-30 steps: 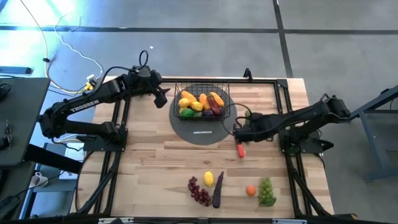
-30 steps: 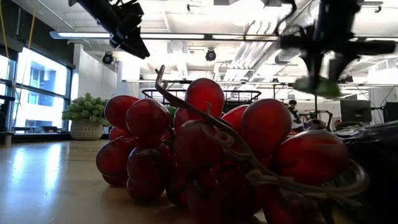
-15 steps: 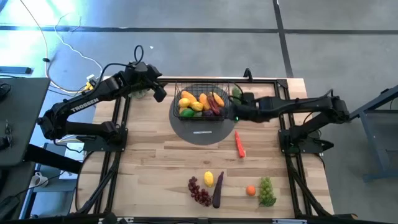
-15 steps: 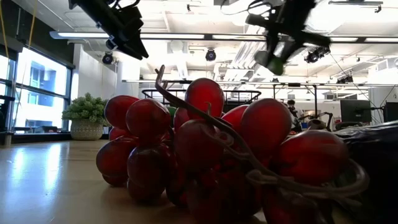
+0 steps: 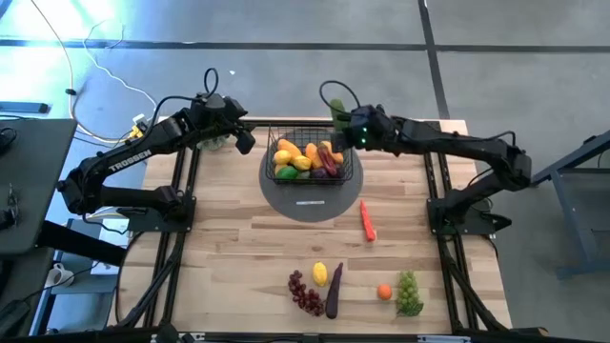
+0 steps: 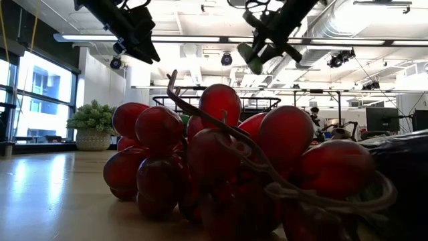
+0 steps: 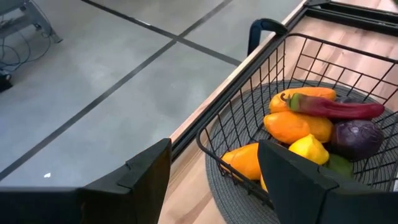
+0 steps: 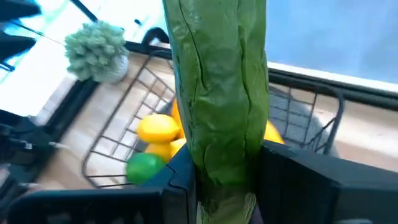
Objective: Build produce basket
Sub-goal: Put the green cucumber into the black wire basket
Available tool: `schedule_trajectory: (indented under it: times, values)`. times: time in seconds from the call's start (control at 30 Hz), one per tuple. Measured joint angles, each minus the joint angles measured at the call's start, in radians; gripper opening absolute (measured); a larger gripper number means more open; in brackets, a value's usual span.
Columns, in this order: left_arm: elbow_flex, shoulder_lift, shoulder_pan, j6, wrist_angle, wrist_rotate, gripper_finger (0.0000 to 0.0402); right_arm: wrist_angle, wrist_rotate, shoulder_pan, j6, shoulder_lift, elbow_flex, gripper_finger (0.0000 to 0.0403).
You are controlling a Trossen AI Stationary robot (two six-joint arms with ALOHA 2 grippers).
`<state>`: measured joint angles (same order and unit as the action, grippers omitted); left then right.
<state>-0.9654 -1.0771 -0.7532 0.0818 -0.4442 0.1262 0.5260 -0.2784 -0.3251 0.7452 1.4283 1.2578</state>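
The black wire basket (image 5: pixel 307 152) stands on a round grey disc at the table's far middle. It holds lemons, orange mangoes, a red pepper and a purple piece (image 7: pixel 357 138). My right gripper (image 5: pixel 345 122) hangs over the basket's far right corner, shut on a green cucumber (image 8: pixel 221 93), which the low view shows high in the air (image 6: pixel 253 57). My left gripper (image 5: pixel 242 142) is open, raised just left of the basket (image 7: pixel 261 124). Red grapes (image 5: pixel 305 292), a lemon (image 5: pixel 320 273), an eggplant (image 5: pixel 334 291), an orange (image 5: pixel 384 292), green grapes (image 5: pixel 409 293) and a carrot (image 5: pixel 367 221) lie on the table. My right gripper pinches the cucumber between its two fingers (image 8: pixel 180 171), near one end (image 8: pixel 221 177). The rest of the cucumber sticks out forward past the fingertips. It is lifted clear, above the basket's far right rim.
The grey disc (image 5: pixel 305 200) lies under the basket. A grey-green leafy bunch (image 8: pixel 96 50) sits at the far left corner by my left arm. Dark frame rails run along both table sides. The loose produce is gathered near the near edge, right of the middle.
My right gripper has swung from beside the carrot at the table's right middle toward the far edge and up, carrying the cucumber over the basket's far right corner. My left gripper has shifted slightly toward the far edge.
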Motion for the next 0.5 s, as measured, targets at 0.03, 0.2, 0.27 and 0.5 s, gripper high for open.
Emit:
schedule_trajectory:
  times: [0.03,0.2,0.27,0.5]
  values:
    - [0.000,0.000,0.000,0.000,0.000,0.000,0.0227,0.002,0.000,-0.010,-0.017,0.006,-0.001,0.0081]
    - [0.000,-0.002,0.000,0.000,0.001,0.008,0.0227,-0.009,0.017,-0.024,-0.047,0.073,-0.003,0.0081]
    - [0.000,-0.006,0.000,0.000,0.001,0.017,0.0227,-0.023,0.031,-0.022,-0.054,0.104,-0.003,0.0081]
    - [0.000,-0.028,0.000,0.000,0.000,0.020,0.0227,-0.022,0.085,-0.019,-0.055,0.194,-0.004,0.0081]
